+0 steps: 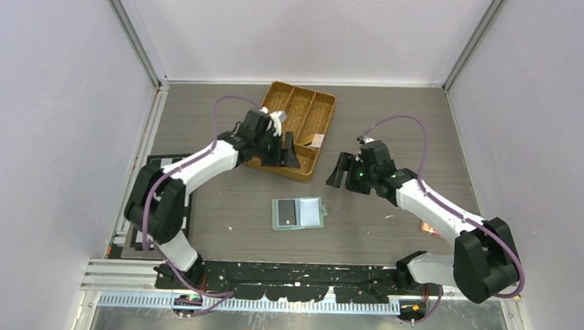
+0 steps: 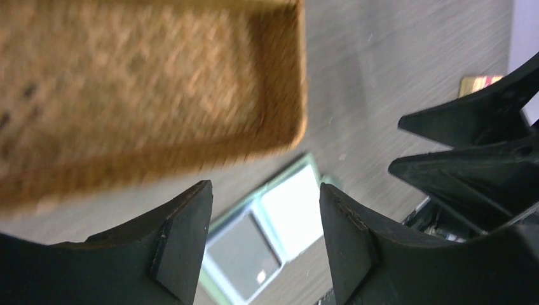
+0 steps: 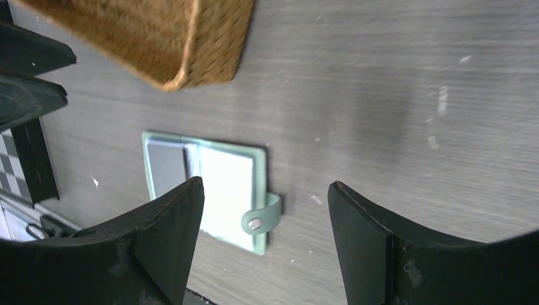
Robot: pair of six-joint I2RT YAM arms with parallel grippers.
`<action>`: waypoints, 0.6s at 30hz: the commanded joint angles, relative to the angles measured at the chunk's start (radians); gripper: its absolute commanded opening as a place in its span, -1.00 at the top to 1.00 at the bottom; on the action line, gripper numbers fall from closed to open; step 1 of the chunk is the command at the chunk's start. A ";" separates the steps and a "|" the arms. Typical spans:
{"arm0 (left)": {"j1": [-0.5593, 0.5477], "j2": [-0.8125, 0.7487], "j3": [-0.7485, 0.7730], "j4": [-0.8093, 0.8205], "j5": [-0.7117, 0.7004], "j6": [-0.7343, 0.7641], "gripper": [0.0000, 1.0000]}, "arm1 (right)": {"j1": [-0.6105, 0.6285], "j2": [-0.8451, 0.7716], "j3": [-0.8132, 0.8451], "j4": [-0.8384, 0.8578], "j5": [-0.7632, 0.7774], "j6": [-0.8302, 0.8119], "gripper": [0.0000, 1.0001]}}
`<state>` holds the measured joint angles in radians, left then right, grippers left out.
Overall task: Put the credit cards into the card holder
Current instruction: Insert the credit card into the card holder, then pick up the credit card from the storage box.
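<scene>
The left hand (image 2: 266, 186) is hanging open with nothing between its fingers, just over the near rim of the woven tray (image 1: 294, 117). Its wrist view is looking past that rim and down at the card holder (image 1: 298, 212). The right hand (image 3: 266, 183) is also standing open and empty, hovering above bare desk (image 1: 393, 117) just beside the tray's near right corner.

The card holder is lying opened flat on the desk between the two arms, on the base side of both hands and touching neither. Its long axis is running left to right across the desk, with the snap tab (image 3: 257, 219) sticking out on the right-hand end. A dark grey card (image 1: 287, 211) is already sitting in the left half, and the right half is showing a pale panel; whether that is a card or a clear pocket I cannot tell.

Both hands are sitting at much the same remove from the holder, the right one nearer its tab end. A small pale item (image 1: 317, 140) is lying in the tray's right compartment, too small to name as a card. If it is one, the left hand is looking the better placed to fetch it.
</scene>
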<state>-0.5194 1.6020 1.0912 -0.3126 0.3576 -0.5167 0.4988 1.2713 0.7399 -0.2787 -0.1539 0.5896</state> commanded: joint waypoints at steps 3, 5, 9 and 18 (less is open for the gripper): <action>-0.034 0.209 0.308 0.010 -0.018 0.043 -0.33 | -0.168 -0.044 -0.013 -0.006 -0.082 -0.079 -0.52; -0.036 0.291 0.395 0.006 -0.024 0.050 -0.34 | -0.206 -0.046 -0.019 0.007 -0.105 -0.082 -0.52; -0.043 0.417 0.573 -0.035 -0.013 0.071 -0.38 | -0.251 -0.034 -0.030 0.030 -0.154 -0.080 -0.52; -0.074 0.632 0.871 -0.223 -0.144 0.182 -0.53 | -0.300 -0.025 -0.046 0.052 -0.228 -0.083 -0.52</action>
<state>-0.5758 2.1731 1.8404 -0.4221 0.3004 -0.4099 0.2176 1.2610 0.6933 -0.2676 -0.3248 0.5243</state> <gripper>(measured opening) 0.756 0.761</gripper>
